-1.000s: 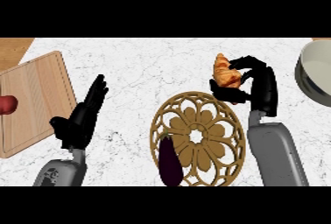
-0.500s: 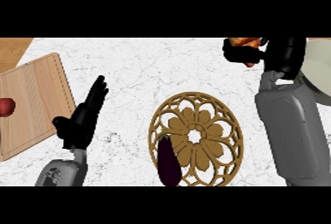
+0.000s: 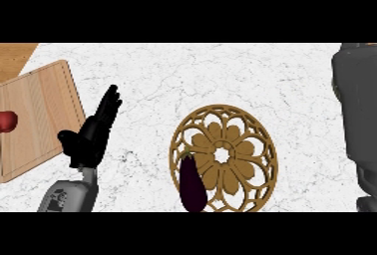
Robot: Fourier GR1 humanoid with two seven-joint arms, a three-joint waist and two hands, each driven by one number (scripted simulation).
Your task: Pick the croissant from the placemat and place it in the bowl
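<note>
The left hand (image 3: 92,134) rests at about nine o'clock of the view's centre, fingers straight and pointing up toward twelve o'clock, thumb set out to the side, holding nothing; its grey forearm comes in from the lower edge at seven o'clock. At about five o'clock lies the round openwork placemat (image 3: 225,155), golden brown with a flower pattern, on the white marbled counter (image 3: 221,74). A dark purple eggplant (image 3: 192,183) lies lengthwise over the placemat's left rim, its tip toward twelve o'clock and its lower end reaching past the mat's lower edge. A wooden cutting board (image 3: 37,122) occupies the nine o'clock side, just left of the left hand, and a red fruit (image 3: 7,121) sits on it at the view's left edge, partly cut off. The right forearm (image 3: 357,109) fills the three o'clock edge as a broad grey shape running from the top to the bottom; the right hand itself is out of view, so its fingers cannot be told. The croissant shows nowhere, and no bowl is visible either.
</note>
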